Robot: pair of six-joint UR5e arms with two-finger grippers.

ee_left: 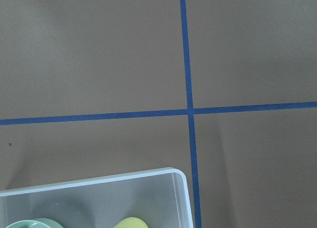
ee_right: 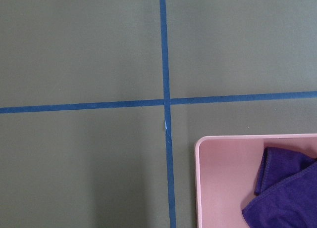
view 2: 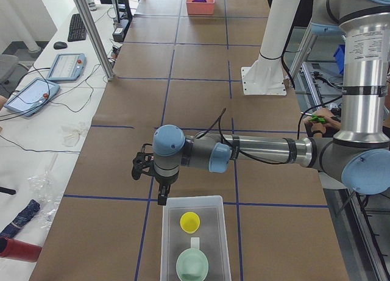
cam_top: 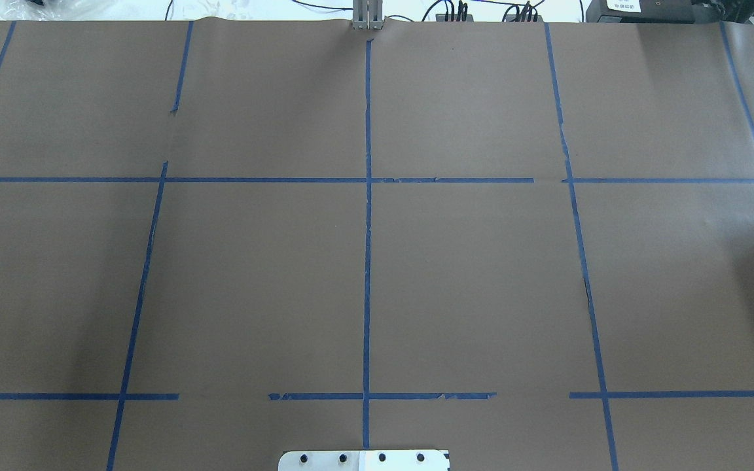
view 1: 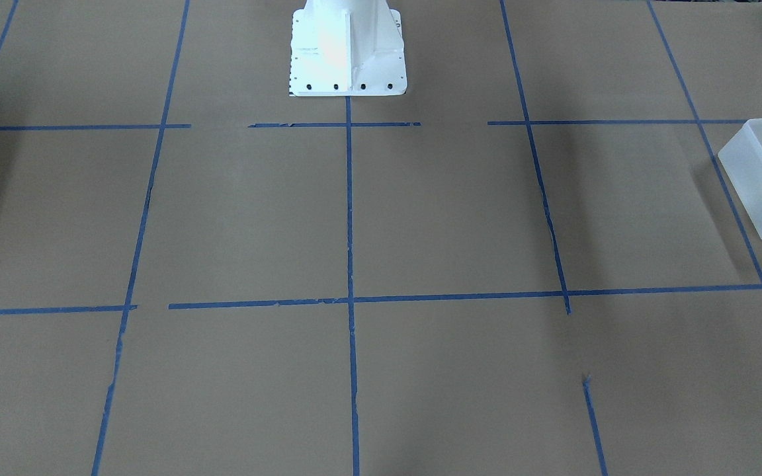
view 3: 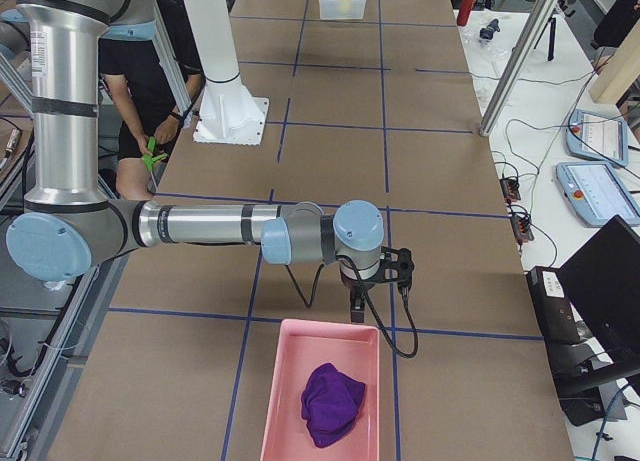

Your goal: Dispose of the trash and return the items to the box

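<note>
Starting at the robot's left end of the brown-papered table [view 2: 195, 61], marked into squares with blue tape lines [cam_top: 368, 261]. Reaching out level over it and pointing the left gripper [view 2: 161, 199] straight down, just beside the frosted translucent bin [view 2: 224, 232], at the bin's eleven o'clock corner in the left-end view. Seeing those fingers only from that side camera, with the jaws wide open and nothing between them. Finding the small yellow cup [view 2: 189, 221] standing upright, mouth up, inside the bin toward its twelve o'clock end. Finding a mint-green bowl [view 2: 192, 264] at the cup's six o'clock, also in the bin and close by, with a pale tab between the two, probably the bowl's handle.

Passing the white robot base [view 1: 348, 49] at the middle of the table's edge.

Ending at the right end: pointing the right gripper [view 3: 357, 309] straight down, just beside the pink tray [view 3: 285, 381], at about the tray's one o'clock in the right-end view. Again having the jaws wide open. Finding a crumpled purple cloth [view 3: 332, 403] lying in the tray toward its six o'clock end.
</note>
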